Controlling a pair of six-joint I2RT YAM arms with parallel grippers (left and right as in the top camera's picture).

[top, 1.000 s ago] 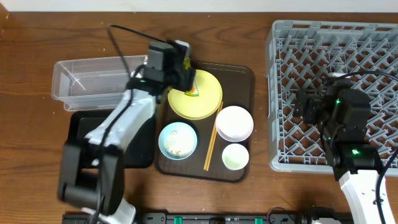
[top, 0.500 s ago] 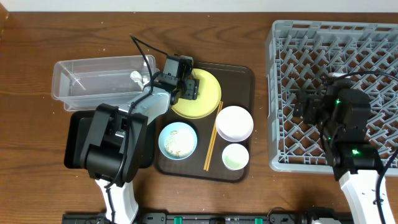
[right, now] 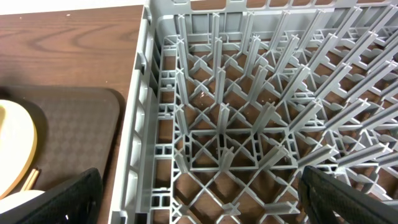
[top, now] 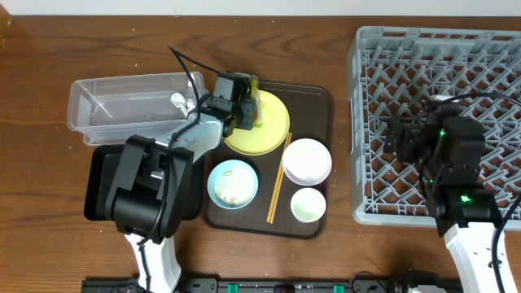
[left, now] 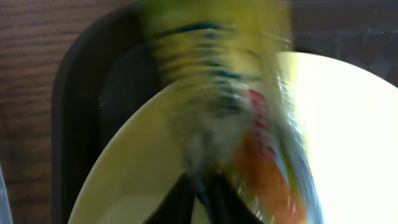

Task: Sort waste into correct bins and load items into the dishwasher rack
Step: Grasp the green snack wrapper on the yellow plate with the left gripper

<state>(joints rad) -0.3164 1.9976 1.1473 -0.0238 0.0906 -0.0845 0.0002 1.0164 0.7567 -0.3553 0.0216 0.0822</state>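
A dark wooden worktop [top: 49,49] carries everything. Largest is the square grey plastic lattice dishwasher rack [top: 423,34] at the right. The right gripper [right: 205,198] hangs over it, fingers spread wide, holding nothing. Next come the dark brown serving tray [top: 313,102], the clear plastic rectangular tub [top: 77,106] and the round yellow plate [top: 273,134]. Smallest is the green-yellow-orange snack wrapper [left: 236,106], pinched by the clenched left gripper [left: 199,193] above the plate's left rim, near the tub. It looks like light, crinkly, slippery film, best nipped at a flat end seam. The left wrist view shows the pinch, though blurred; only the overhead shows how near the tub stands.
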